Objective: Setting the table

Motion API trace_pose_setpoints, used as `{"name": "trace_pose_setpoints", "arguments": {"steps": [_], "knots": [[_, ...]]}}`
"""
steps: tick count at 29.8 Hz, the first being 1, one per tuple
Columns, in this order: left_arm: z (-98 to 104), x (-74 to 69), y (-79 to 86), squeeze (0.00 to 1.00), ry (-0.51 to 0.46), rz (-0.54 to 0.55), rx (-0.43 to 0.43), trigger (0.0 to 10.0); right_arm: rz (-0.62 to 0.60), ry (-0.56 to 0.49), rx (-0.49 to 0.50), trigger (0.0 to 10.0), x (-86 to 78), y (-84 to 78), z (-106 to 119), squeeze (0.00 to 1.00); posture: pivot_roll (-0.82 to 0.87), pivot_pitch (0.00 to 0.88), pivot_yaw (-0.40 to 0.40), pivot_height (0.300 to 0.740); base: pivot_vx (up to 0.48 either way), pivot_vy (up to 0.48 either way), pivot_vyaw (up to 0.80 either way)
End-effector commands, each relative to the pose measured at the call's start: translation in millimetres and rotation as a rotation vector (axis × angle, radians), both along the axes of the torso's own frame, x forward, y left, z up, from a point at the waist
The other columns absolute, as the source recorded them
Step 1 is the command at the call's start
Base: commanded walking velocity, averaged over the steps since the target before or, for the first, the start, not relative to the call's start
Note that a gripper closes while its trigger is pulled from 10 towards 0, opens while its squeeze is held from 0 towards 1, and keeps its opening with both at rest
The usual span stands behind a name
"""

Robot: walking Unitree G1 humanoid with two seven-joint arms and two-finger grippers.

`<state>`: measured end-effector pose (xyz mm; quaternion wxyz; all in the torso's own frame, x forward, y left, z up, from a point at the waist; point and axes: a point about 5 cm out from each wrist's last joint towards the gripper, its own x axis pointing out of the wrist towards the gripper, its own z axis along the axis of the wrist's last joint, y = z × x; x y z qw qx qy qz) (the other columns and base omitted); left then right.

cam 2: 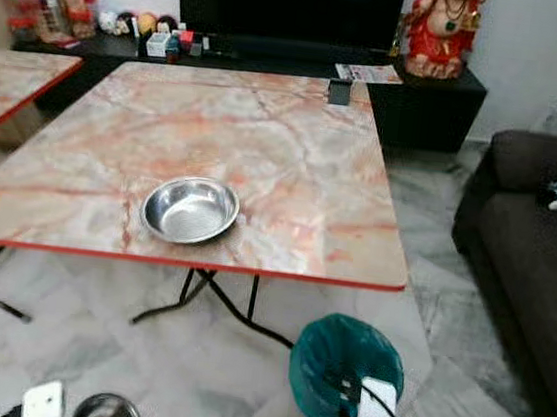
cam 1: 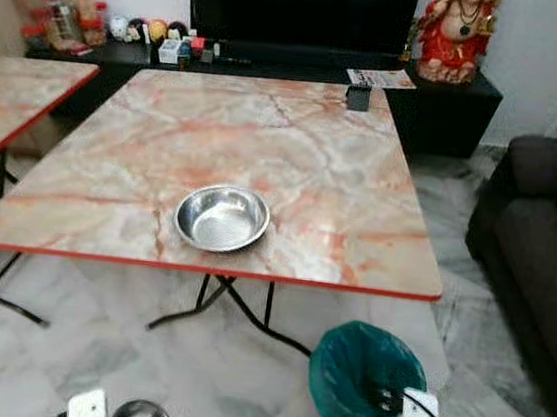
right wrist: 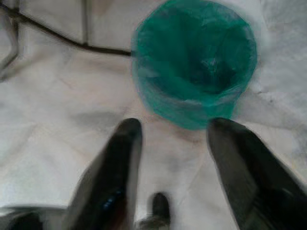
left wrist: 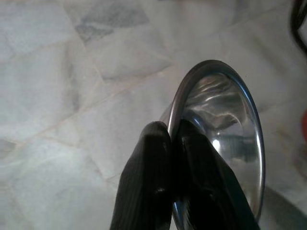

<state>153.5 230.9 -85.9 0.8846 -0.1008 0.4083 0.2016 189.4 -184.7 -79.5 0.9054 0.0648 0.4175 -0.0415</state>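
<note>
A round steel bowl [cam 1: 222,218] sits at six o'clock on the pink marble worktop [cam 1: 294,160]. Left jaws [left wrist: 172,143] clamp a second steel bowl [left wrist: 225,129]; right jaws [right wrist: 175,129] gape above the green-lined bin [right wrist: 194,57].

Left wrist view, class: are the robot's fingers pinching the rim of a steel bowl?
Yes: the left gripper has its fingers closed on the rim of the steel bowl.

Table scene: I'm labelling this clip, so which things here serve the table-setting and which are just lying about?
Job:
marble table
steel bowl on it
second steel bowl, pinched in left claw

Lying about:
green bin
sofa
TV
statue
</note>
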Motion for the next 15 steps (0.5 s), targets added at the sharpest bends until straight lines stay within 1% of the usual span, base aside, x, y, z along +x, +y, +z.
{"name": "trace_pose_setpoints", "arguments": {"steps": [1,3,6,8,9,12,13,14,15], "knots": [[0.2,4.9,-7.6,0.00,-0.010,-0.010,-0.020,10.0,-0.011,0.013,-0.021,10.0,-4.9,-9.6,-1.2,0.00,0.03,0.041,0.009,0.740,0.368,0.000,0.00],[-1.1,2.9,-9.0,0.00,-0.002,-0.010,-0.029,10.0,-0.005,0.017,-0.024,10.0,-5.8,-9.2,-1.7,0.00,0.03,0.041,0.008,0.740,0.337,0.000,0.00],[-2.5,0.1,-10.3,0.00,0.005,-0.009,-0.032,10.0,0.000,0.020,-0.026,10.0,-6.4,-9.4,-2.0,0.00,0.03,0.041,0.003,0.740,0.000,0.000,0.00],[-3.5,-3.0,-10.0,0.00,0.006,0.014,-0.031,10.0,0.001,0.020,-0.026,10.0,-6.4,-9.4,-2.0,0.00,0.04,0.041,0.002,0.740,0.000,0.000,0.00],[-5.3,-8.9,-8.9,0.00,0.015,0.053,-0.027,10.0,0.004,0.020,-0.026,10.0,-6.3,-9.3,-1.9,0.00,0.04,0.042,-0.001,0.740,0.000,0.000,0.00],[-7.0,-15.1,-7.2,0.00,0.025,0.094,-0.023,10.0,0.007,0.021,-0.027,10.0,-6.1,-9.3,-1.9,0.00,0.05,0.041,-0.006,0.740,0.000,0.000,0.00],[-8.4,-24.5,-2.0,0.00,0.030,0.165,-0.004,10.0,0.015,0.023,-0.029,10.0,-5.5,-8.8,-1.7,0.00,0.05,0.043,-0.008,0.740,0.000,0.000,0.00],[-8.4,-24.5,-2.0,0.00,0.030,0.165,-0.004,10.0,0.015,0.023,-0.029,10.0,-5.5,-8.8,-1.7,0.00,0.05,0.043,-0.008,0.740,0.000,0.000,0.00],[-8.7,-28.0,0.2,0.00,0.032,0.190,0.007,10.0,0.017,0.023,-0.029,10.0,-5.3,-8.6,-1.7,0.00,0.05,0.044,-0.011,0.740,0.000,0.000,0.00]]}}
